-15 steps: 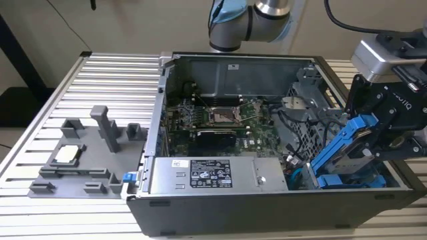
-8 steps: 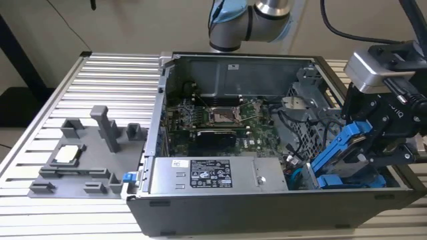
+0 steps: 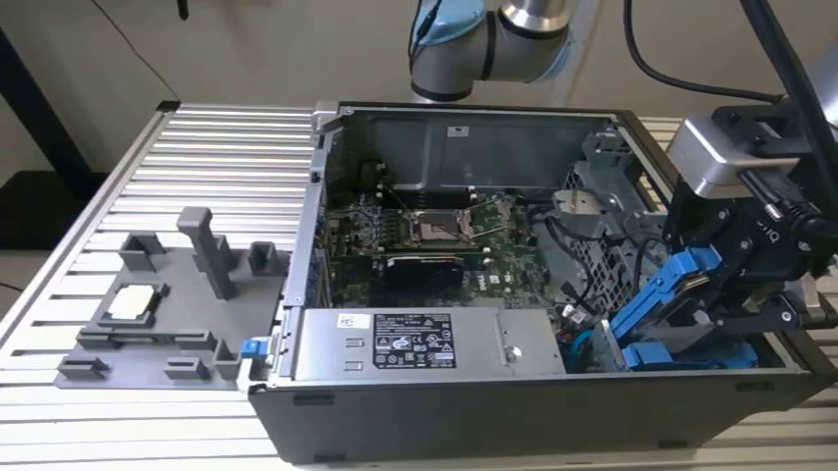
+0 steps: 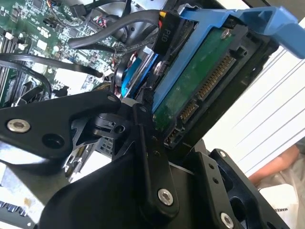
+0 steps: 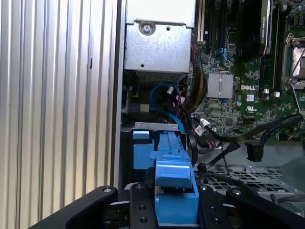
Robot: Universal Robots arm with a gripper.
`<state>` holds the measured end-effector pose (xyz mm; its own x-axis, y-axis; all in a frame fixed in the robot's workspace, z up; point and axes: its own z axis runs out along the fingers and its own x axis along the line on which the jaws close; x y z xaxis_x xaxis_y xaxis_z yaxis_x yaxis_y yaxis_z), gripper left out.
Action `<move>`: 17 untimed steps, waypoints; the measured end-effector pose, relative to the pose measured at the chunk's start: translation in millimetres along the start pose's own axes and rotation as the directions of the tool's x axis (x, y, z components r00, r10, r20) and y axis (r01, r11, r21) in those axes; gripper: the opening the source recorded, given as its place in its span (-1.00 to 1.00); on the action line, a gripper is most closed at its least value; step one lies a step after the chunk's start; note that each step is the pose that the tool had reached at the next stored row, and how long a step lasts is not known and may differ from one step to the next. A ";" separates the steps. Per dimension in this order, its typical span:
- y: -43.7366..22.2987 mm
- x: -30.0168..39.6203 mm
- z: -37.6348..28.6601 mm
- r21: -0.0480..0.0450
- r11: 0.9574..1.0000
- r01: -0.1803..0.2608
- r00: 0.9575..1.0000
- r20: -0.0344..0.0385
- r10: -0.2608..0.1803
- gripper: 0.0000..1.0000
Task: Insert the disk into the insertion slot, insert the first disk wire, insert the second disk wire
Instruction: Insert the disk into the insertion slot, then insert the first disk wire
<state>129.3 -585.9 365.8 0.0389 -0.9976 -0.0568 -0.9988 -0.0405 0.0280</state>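
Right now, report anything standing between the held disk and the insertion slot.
The gripper holds the disk tilted over the insertion slot. In the second wrist view, a black cable connector lies close against the disk's carrier; nothing else visibly blocks the slot.

arm [image 3: 492, 44]: reaching down, exterior view's right | gripper [image 3: 720, 299]: clamped on the disk [image 3: 654, 299]

The gripper [image 4: 178, 136] clamps the disk [image 4: 200, 81] between its black fingers [image 4: 145, 143] — green circuit board and connector pins facing the camera, blue carrier [image 4: 238, 19] framing it. Beyond the gripper lie black cables [image 4: 95, 38] and the motherboard [image 4: 38, 28]; the ribbed counter [image 4: 271, 109] runs beside the disk.
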 end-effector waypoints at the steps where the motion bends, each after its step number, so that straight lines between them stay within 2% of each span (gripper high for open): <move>1: 0.0 0.0 0.0 0.000 1.000 0.000 1.000 0.000 0.000 -0.35; 7: -0.1 0.0 0.2 0.000 1.000 0.000 1.000 0.000 0.000 -0.32; 10: -0.1 0.0 0.2 0.000 1.000 0.001 1.000 0.000 -0.001 0.04; 12: 0.0 0.0 0.1 0.000 1.000 0.001 1.000 0.000 -0.001 0.04; 13: 0.0 0.0 0.2 0.000 1.000 0.001 1.000 0.000 -0.001 0.17; 17: 0.0 0.0 0.1 0.000 1.000 0.001 1.000 0.000 -0.001 0.17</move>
<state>129.3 -585.9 365.7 0.0395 -0.9976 -0.0569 -0.9988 -0.0412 0.0280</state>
